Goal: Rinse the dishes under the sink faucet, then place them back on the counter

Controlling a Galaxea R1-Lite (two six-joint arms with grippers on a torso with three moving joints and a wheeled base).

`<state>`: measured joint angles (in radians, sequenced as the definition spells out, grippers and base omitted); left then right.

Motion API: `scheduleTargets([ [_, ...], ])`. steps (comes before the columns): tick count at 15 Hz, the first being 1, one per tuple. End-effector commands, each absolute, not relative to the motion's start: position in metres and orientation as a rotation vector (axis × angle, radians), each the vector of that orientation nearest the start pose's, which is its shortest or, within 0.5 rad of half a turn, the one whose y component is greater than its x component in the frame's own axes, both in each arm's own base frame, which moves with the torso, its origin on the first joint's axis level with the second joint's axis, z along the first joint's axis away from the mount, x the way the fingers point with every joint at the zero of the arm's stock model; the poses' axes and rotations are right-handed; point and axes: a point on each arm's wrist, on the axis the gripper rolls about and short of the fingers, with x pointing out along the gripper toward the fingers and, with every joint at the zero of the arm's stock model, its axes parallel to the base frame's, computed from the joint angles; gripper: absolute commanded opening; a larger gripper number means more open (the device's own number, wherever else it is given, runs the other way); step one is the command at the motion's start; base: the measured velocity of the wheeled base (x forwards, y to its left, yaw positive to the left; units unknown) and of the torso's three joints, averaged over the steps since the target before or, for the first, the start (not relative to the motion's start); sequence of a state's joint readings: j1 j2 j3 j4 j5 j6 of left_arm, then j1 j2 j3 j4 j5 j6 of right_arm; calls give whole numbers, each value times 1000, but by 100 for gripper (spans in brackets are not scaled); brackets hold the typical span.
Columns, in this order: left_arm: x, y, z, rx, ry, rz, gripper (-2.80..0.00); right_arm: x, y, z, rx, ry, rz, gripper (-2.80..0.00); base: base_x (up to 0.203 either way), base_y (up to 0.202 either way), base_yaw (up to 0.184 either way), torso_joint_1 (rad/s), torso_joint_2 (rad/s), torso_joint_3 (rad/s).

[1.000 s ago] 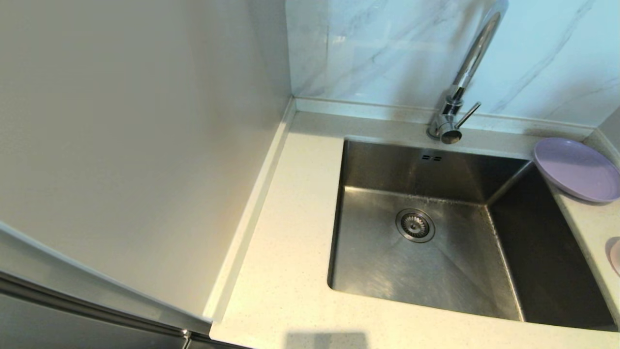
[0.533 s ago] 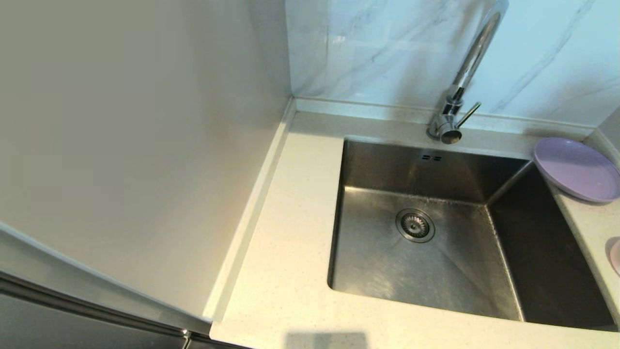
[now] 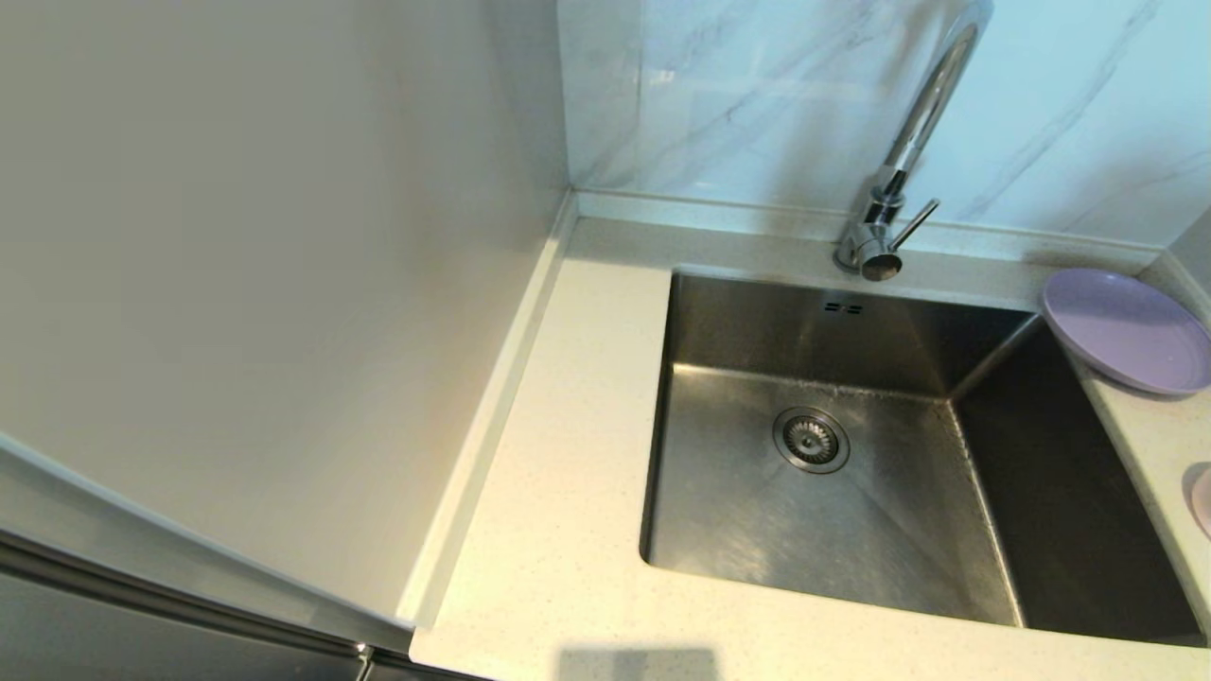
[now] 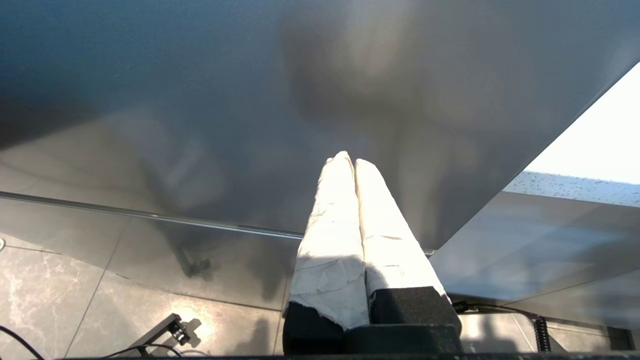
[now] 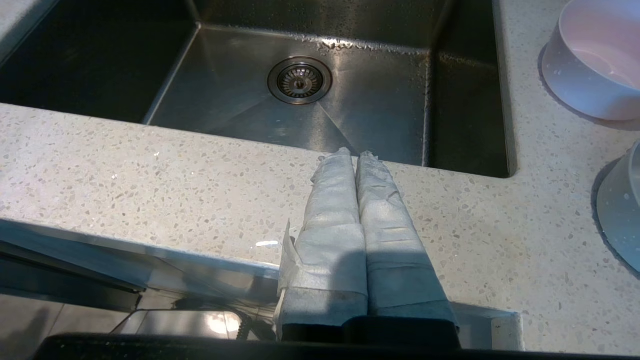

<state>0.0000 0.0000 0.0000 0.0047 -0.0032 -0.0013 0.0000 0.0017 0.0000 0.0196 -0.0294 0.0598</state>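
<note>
Lavender plate [image 3: 1126,326] lying on the counter [image 3: 558,473] at the sink's far right corner, rim just over the basin edge. Pale pink bowl [image 5: 592,60] upright on the counter's right strip, nearer the front, well apart from the plate. Sink [image 3: 814,445] bare down to its strainer drain [image 3: 811,439]; faucet [image 3: 899,180] standing at the far edge. Right gripper [image 5: 354,155] hovering over the front edge, taped fingers pressed together, holding nothing. Left gripper [image 4: 349,159] low beside a cabinet front [image 4: 250,100], fingers likewise together, empty.
</note>
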Motion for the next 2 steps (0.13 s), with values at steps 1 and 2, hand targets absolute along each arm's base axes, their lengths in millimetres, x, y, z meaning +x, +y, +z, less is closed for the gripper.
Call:
scheduleTargets([
  [1, -23, 0, 75, -2, 5, -3, -280, -22, -1, 71, 59, 30, -32, -280, 0, 0, 0, 0, 0, 0],
  [2, -23, 0, 75, -2, 5, -3, -280, -22, -1, 71, 59, 30, -33, -280, 0, 0, 0, 0, 0, 0],
])
